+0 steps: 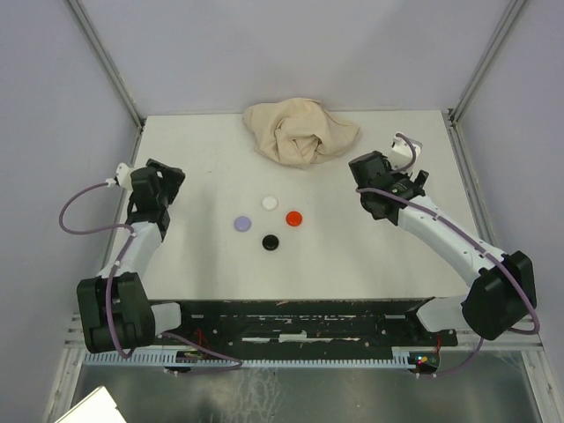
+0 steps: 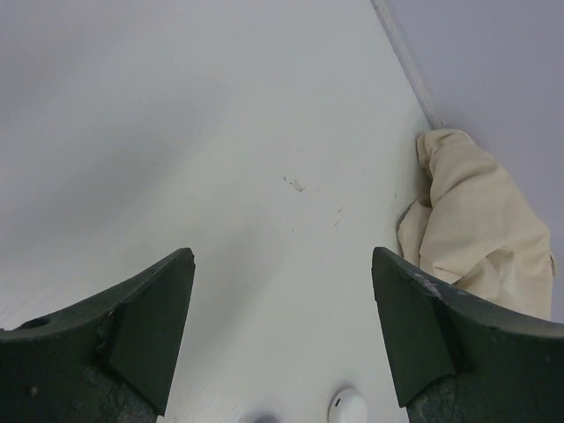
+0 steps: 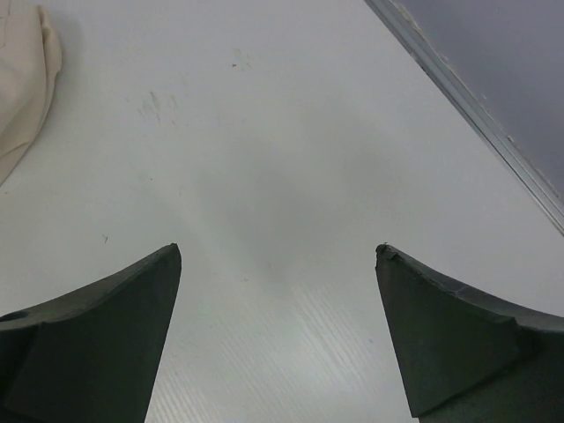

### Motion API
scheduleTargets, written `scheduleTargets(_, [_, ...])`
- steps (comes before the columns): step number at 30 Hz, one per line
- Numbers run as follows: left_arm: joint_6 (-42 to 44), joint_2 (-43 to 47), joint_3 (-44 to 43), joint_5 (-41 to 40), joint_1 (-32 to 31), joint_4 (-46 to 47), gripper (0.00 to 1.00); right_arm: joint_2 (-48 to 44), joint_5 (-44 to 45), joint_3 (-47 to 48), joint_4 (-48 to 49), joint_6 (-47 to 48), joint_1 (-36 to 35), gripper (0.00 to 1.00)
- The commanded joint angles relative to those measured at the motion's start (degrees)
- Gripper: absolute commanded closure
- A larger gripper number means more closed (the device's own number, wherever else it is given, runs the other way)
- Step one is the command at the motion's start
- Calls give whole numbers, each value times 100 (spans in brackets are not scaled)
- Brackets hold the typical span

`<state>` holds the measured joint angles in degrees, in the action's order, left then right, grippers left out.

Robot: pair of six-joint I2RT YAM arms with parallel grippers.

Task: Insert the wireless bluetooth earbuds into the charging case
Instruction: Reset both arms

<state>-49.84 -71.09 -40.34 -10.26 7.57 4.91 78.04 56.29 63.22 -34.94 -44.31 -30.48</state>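
Colours only:
- surface point(image 1: 352, 256): plain white, with a few faint grey scuffs in the wrist views
- white disc point(image 1: 270, 203), red disc point(image 1: 293, 217), lavender disc point(image 1: 241, 224), black disc point(image 1: 270, 241): each one solid colour, no pattern
- crumpled cloth point(image 1: 300, 132): cream-beige, unpatterned
- left arm point(image 1: 145, 242) and right arm point(image 1: 441, 233): white links, black joint housings
- cable point(image 1: 79, 211) on the left arm: lavender, and the right arm's cable matches
- left end effector point(image 2: 282, 256) and right end effector point(image 3: 278, 248): fingers point(image 2: 141, 335) matte dark grey-green, with pale scrapes on the edges
- enclosure walls point(image 1: 282, 53): pale lavender-grey
- frame rails point(image 1: 106, 62): silver
- base plate point(image 1: 300, 317): black
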Motion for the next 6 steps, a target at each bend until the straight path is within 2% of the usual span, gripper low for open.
scheduleTargets(1, [227, 182, 30, 408, 22, 323, 13, -66, 531, 335, -426, -501, 10, 1])
scheduleTargets(4, [330, 329, 101, 435, 22, 263, 13, -5, 361, 389, -457, -449, 9, 0])
scheduleTargets(6, [390, 410, 122, 480, 19, 235, 14, 51, 390, 497, -740, -795, 20, 0])
